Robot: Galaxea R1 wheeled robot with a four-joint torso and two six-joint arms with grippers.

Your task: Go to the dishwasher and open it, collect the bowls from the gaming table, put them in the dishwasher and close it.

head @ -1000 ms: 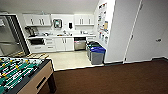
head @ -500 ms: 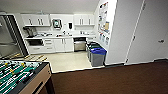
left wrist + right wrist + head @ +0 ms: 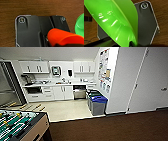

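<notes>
No legible text, even on the wall posters (image 3: pixel 104 69).

A wide band of brown carpet (image 3: pixel 112 127) lies open across the lower right of the head view, leading onto the pale kitchen floor (image 3: pixel 65 109) at centre. The foosball table (image 3: pixel 20 125) blocks the lower left corner. Blue-lidded bins (image 3: pixel 98 105) stand right of centre against the white wall (image 3: pixel 117 82), narrowing the way in. At the back, the dishwasher (image 3: pixel 80 92) stands shut under the counter, with open floor straight before it. The table's rod handles stick out over the floor at the left.
</notes>
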